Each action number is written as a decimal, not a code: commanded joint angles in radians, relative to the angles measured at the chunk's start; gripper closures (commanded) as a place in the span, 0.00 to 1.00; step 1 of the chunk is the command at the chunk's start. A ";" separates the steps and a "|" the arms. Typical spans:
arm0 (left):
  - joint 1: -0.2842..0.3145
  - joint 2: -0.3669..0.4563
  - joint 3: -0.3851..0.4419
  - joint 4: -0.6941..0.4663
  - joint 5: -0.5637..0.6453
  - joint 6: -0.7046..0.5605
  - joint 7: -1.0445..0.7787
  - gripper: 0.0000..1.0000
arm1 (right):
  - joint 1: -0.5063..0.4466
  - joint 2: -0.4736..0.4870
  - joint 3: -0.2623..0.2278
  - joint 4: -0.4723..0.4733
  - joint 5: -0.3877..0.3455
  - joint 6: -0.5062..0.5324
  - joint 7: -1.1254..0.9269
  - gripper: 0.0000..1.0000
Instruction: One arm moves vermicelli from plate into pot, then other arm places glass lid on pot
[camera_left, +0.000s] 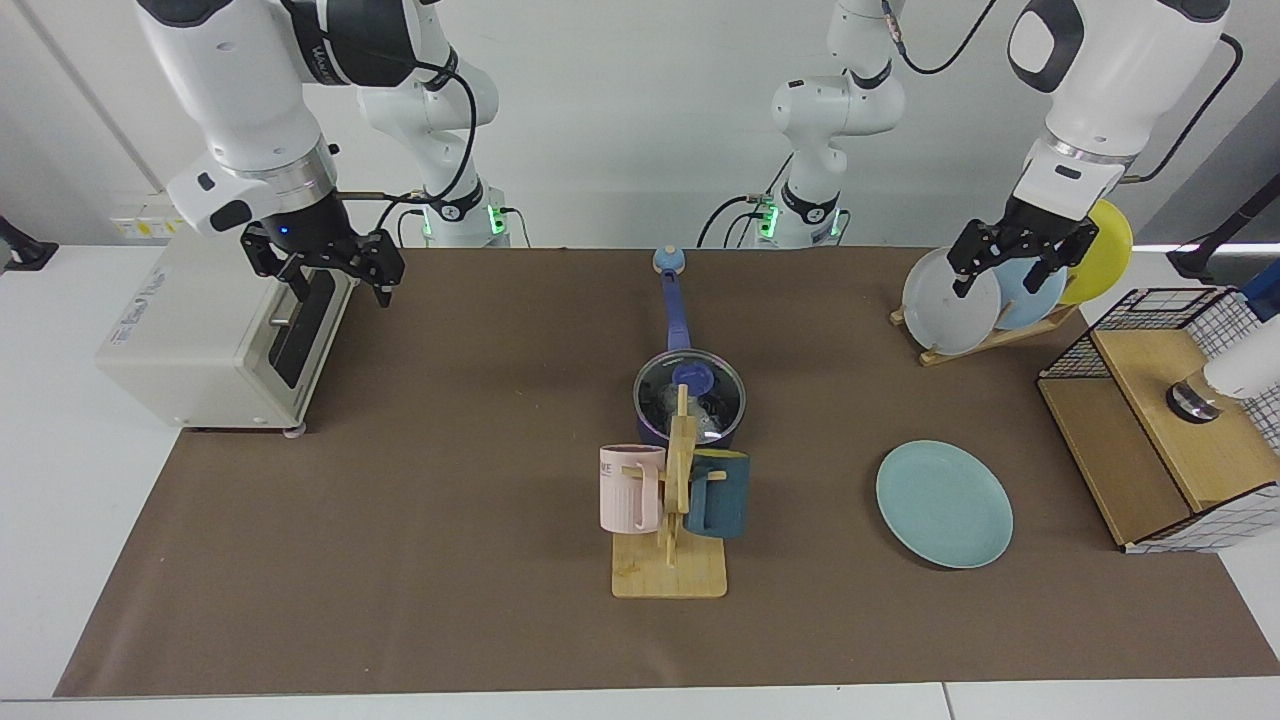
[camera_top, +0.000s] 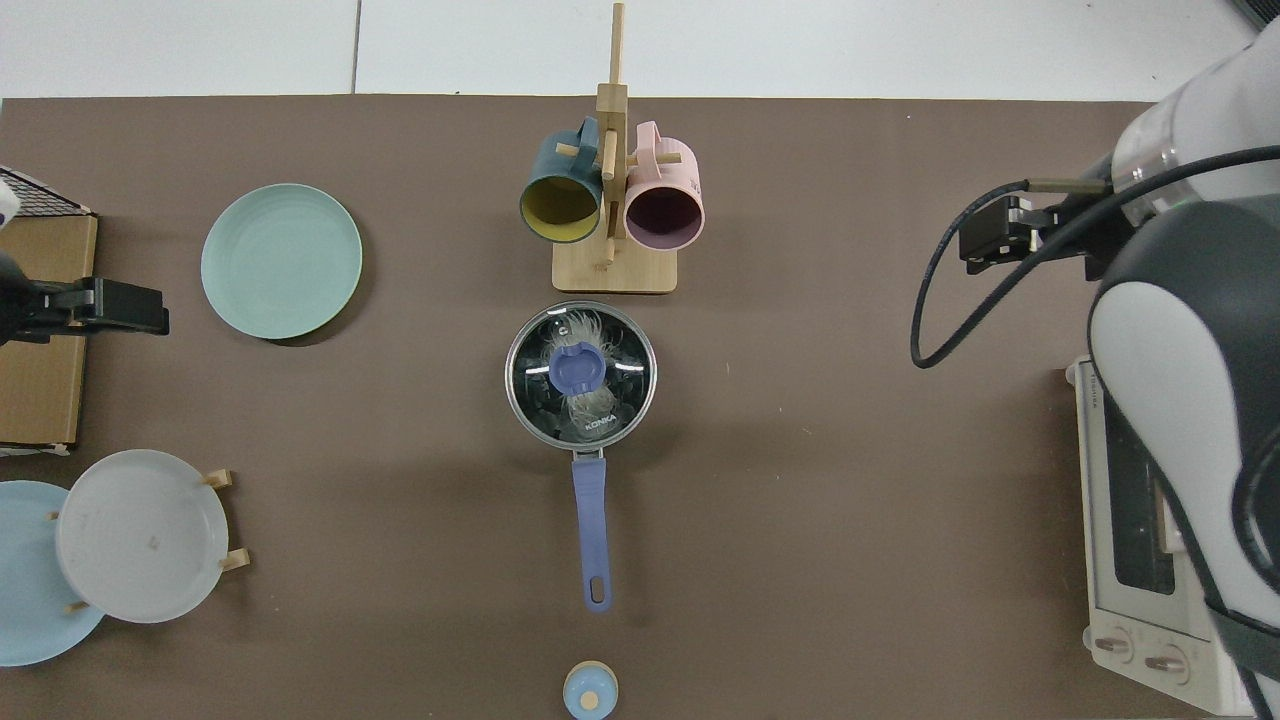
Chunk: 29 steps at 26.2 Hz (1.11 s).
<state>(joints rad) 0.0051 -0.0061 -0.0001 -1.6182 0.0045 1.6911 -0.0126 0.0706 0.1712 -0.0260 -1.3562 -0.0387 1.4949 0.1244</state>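
Top view: glass lid (camera_top: 581, 373) sits on the pot (camera_top: 520, 400) mid-desk, "KONKA" printed on the glass, pale vermicelli (camera_top: 590, 405) visible underneath. Pot handle points to the desk's robot-side edge. Plate (camera_top: 281, 261) lies bare near the desk's far corner. Toaster oven (camera_top: 1150, 560) is cut off by the frame and half hidden by the right arm; its side label is unreadable. Right tool (camera_left: 322, 268) hangs released, fingers spread, beside the oven. Left tool (camera_left: 1018, 250) hangs released, fingers spread, in front of the plate rack (camera_left: 985, 335). Pink mug (camera_left: 630, 487) lettering is partly hidden.
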 joint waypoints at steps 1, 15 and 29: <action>-0.004 -0.028 0.003 -0.031 -0.014 -0.001 0.002 0.00 | -0.038 -0.126 0.014 -0.217 0.022 0.106 -0.037 0.01; -0.002 -0.028 0.003 -0.031 -0.014 -0.001 0.002 0.00 | -0.037 -0.105 0.012 -0.339 0.017 0.240 -0.055 0.01; -0.004 -0.028 0.003 -0.031 -0.014 -0.001 0.002 0.00 | -0.051 -0.130 0.012 -0.466 0.019 0.386 -0.052 0.01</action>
<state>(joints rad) 0.0051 -0.0061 -0.0001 -1.6182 0.0045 1.6910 -0.0126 0.0415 0.0811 -0.0229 -1.7273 -0.0385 1.7928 0.1076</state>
